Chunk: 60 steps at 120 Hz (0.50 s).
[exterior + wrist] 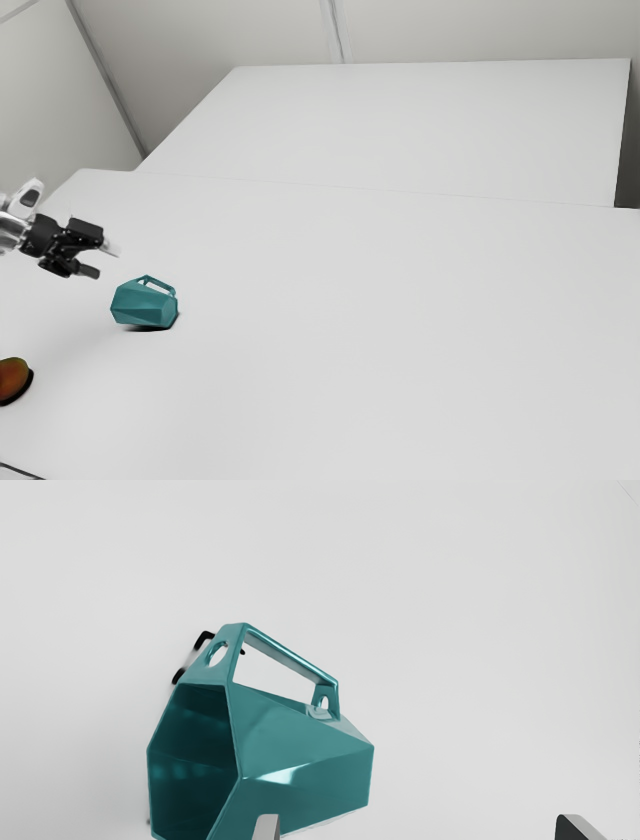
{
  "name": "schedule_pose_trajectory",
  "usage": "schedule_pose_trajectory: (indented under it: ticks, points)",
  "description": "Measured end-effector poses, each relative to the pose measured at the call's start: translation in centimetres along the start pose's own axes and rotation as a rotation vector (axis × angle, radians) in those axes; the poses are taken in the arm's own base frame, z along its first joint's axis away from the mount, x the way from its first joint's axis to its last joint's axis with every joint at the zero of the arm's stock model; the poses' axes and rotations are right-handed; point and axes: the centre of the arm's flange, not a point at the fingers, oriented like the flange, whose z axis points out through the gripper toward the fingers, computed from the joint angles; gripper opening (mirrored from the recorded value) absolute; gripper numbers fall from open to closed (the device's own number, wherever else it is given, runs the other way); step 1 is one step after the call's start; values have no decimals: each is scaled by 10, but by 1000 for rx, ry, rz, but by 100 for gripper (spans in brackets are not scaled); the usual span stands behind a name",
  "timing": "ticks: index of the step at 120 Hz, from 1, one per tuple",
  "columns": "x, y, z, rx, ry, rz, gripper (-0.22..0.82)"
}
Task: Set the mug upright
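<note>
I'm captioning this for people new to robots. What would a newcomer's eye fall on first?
Probably the teal, faceted mug, lying on its side on the white table with its handle uppermost. Next might come the black gripper, open and close by, then the orange-brown rounded thing at the exterior view's left edge.

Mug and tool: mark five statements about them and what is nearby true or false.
1. The mug lies on its side. True.
2. The tool is open. True.
3. The mug is red. False: it is teal.
4. The mug's handle is underneath it. False: the handle is on its upper side.
5. The mug is nearer the exterior view's left edge than the orange thing is. False: the orange thing is nearer.
</note>
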Motion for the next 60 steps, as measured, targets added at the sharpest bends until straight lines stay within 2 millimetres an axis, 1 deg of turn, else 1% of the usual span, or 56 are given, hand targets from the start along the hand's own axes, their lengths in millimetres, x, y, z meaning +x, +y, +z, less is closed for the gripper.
schedule_pose_trajectory:
  ticks: [29,60]
  points:
    - [-18,-32,22,-55,-14,101,60]
    - [-24,-53,36,-52,-41,216,60]
